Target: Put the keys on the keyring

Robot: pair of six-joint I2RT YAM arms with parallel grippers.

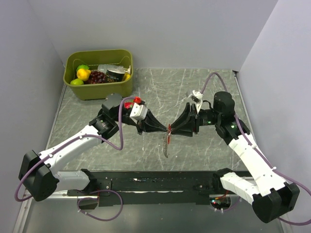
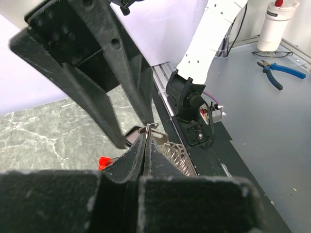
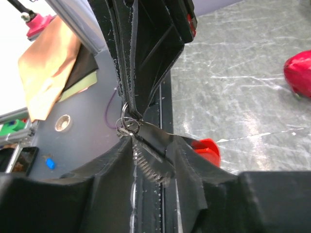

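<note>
Here my left gripper (image 2: 146, 143) is pinched tight on the small ring of the keyring (image 1: 167, 141). My right gripper (image 3: 134, 138) is closing on the same cluster from the other side, chain dangling over the middle of the grey marbled table (image 1: 204, 92). White walls close it in, and a green bin (image 1: 99, 90) sits far left. The red fob (image 3: 206, 151) is mostly hidden; I can't make out any keys.
</note>
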